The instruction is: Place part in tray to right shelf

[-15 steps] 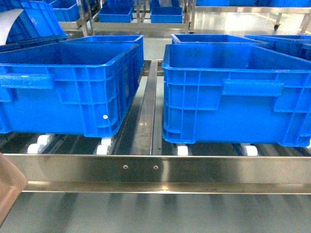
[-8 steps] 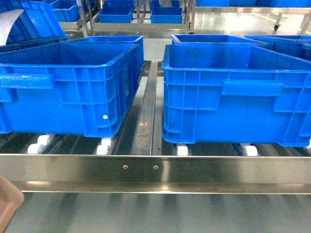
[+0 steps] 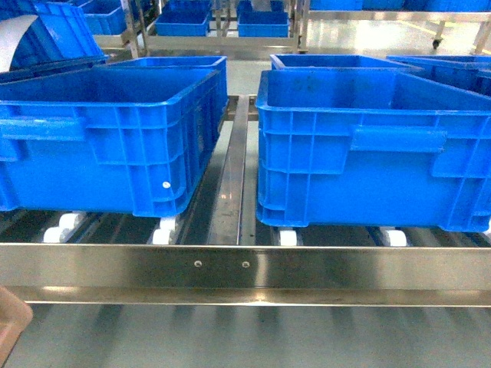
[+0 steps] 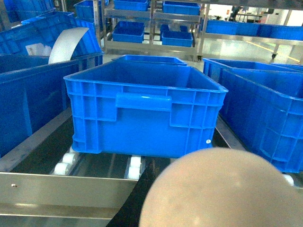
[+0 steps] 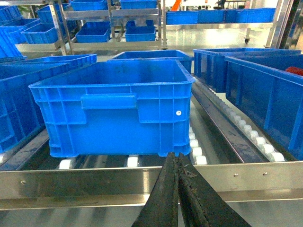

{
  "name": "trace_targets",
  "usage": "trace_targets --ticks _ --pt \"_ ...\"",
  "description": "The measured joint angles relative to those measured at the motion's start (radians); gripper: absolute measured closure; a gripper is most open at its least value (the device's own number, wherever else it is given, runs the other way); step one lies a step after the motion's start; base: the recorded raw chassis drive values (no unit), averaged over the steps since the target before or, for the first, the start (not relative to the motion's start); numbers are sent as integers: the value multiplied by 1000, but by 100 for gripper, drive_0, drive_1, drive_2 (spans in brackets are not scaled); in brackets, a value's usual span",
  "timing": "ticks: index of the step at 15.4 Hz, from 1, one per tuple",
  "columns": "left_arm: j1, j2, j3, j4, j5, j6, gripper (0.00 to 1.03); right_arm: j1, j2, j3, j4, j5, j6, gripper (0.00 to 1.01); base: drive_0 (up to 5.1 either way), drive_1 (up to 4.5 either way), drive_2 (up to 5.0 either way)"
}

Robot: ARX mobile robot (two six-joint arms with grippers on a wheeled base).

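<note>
The right shelf's front rail (image 3: 245,264) crosses the head view, with two blue crates (image 3: 107,134) (image 3: 368,146) on white rollers (image 3: 163,230) behind it. The right gripper (image 5: 177,163) is pressed together, empty. A beige tray (image 4: 222,189) covers the lower right of the left wrist view; the left gripper most likely holds it. The part is unseen.

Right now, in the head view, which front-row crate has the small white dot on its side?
The left crate; the dot sits near its lower right corner. The right crate shows none.
</note>
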Motion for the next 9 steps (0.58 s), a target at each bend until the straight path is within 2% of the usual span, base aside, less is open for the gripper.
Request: trace_targets --ticks 2,3,4,5,9 --pt "0 -70 0 -81 0 0 90 0 0 0 0 0 0 99 0 0 0" --pt "0 -169 0 -221 1 0 90 0 0 0 -1 1 0 99 0 0 0" --pt "0 -188 2 -179 -1 1 90 0 0 0 0 0 0 99 0 0 0" --pt "0 -188 1 -211 1 0 90 0 0 0 -2 1 0 99 0 0 0" --pt "0 -188 1 -201 0 0 90 0 0 0 0 0 0 99 0 0 0"
